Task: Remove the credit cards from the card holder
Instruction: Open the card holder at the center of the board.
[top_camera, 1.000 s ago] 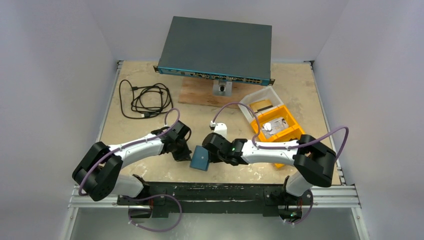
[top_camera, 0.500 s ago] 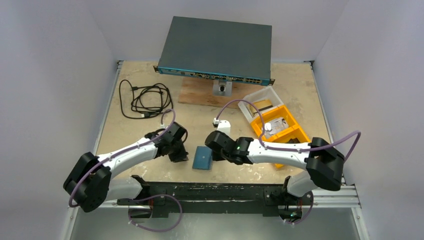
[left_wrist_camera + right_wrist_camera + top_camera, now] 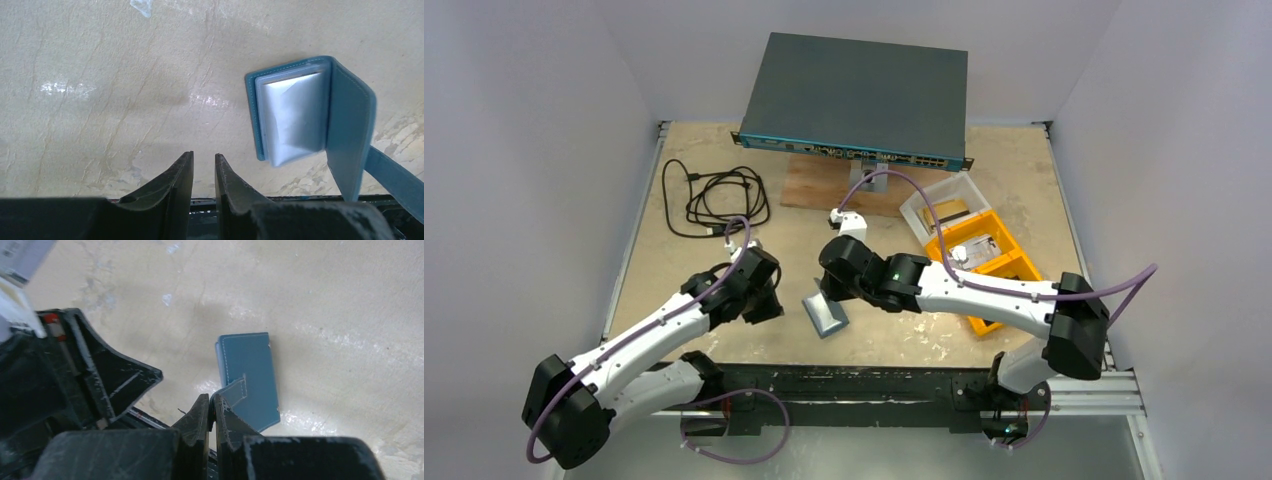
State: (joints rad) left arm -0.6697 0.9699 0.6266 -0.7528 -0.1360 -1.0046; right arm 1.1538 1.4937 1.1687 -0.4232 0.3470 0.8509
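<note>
The teal-blue card holder [image 3: 826,316] lies near the table's front edge, its cover lifted part way. In the left wrist view the card holder [image 3: 350,130] stands open and a pale glossy credit card [image 3: 292,115] shows inside its clear pocket. My right gripper [image 3: 832,292] is shut on the holder's snap tab [image 3: 235,390]; its tips [image 3: 211,401] pinch the strap above the blue cover [image 3: 248,375]. My left gripper [image 3: 764,305] is to the left of the holder, apart from it. Its fingers [image 3: 182,175] stand a narrow gap apart with nothing between them.
A network switch [image 3: 859,95] sits at the back on a wooden board [image 3: 819,185]. A coiled black cable [image 3: 714,200] lies back left. A clear tub [image 3: 946,205] and an orange bin [image 3: 1009,262] stand right. The metal front rail [image 3: 854,380] is close in front of the holder.
The right gripper moved up and back-left with the tab, and the holder went from lying closed to open. The left arm drew back to the left, away from the holder.
</note>
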